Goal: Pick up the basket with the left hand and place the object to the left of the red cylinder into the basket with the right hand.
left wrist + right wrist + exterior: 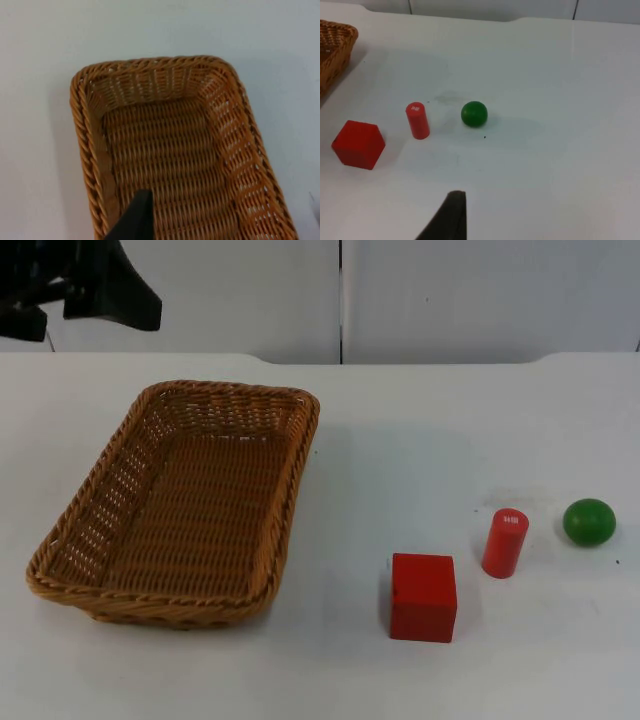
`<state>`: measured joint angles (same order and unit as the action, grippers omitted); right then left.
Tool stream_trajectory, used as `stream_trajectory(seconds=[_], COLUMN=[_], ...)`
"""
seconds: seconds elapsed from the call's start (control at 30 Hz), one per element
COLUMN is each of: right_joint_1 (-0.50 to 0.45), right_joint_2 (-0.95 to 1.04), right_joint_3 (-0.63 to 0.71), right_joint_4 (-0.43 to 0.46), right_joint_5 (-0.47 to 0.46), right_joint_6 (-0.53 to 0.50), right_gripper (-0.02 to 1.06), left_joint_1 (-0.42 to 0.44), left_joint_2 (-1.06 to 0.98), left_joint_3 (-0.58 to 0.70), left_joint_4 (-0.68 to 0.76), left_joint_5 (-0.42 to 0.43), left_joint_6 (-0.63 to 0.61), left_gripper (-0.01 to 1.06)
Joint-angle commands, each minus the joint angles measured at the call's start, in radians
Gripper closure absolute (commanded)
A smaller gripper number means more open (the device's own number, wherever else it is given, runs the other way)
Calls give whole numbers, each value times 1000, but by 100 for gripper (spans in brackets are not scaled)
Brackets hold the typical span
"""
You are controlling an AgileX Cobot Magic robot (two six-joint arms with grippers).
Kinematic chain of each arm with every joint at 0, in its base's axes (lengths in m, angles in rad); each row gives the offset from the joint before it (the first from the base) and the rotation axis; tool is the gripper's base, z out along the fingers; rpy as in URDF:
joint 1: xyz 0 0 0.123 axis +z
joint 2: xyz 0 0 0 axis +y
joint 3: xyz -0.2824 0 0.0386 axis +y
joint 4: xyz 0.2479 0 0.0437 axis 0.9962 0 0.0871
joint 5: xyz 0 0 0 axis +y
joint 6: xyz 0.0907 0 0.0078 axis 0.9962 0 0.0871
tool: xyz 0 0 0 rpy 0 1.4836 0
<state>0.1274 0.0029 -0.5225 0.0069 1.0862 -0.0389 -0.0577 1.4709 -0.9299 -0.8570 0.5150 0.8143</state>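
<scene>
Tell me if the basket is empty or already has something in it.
Empty. The basket shows only bare weave inside; the cube, cylinder and ball sit on the table.

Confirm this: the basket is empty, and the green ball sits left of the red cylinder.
Not quite. The basket is empty, but in the top view the green ball sits right of the red cylinder; the red cube is on its left.

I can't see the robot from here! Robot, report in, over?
Left gripper above the basket, nothing lifted. Right gripper waits short of the toys. Red cube left of red cylinder, untouched. Path open.
</scene>
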Motion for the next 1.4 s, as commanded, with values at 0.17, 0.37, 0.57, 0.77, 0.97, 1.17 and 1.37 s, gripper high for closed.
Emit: stream_trajectory(seconds=[0.17, 0.37, 0.57, 0.77, 0.97, 1.17, 1.37], right_joint_1=[-109, -154, -154, -154, -154, -154, -154], right_joint_2=[-3, -3, -3, -3, -3, -3, -3], right_joint_3=[7, 7, 7, 7, 7, 7, 7], right_joint_4=[0, 2, 2, 2, 2, 2, 2], right_joint_5=[-8, -8, -8, -8, -8, -8, -8], right_joint_6=[1, 1, 1, 1, 1, 1, 1], right_gripper=[-1, -1, -1, -1, -1, -1, -1], left_joint_1=[-6, -6, 24, 72, 72, 82, 82], left_joint_2=[72, 99, 165, 239, 312, 394, 470], left_joint_3=[-23, -23, -24, -66, -136, -177, -249], left_joint_4=[-18, -15, -20, -16, 12, 101, 220], left_joint_5=[-60, -106, -135, -90, -60, -11, 59], left_joint_6=[3, 3, 3, -8, -12, -52, -154], left_gripper=[0, 0, 0, 0, 0, 0, 0])
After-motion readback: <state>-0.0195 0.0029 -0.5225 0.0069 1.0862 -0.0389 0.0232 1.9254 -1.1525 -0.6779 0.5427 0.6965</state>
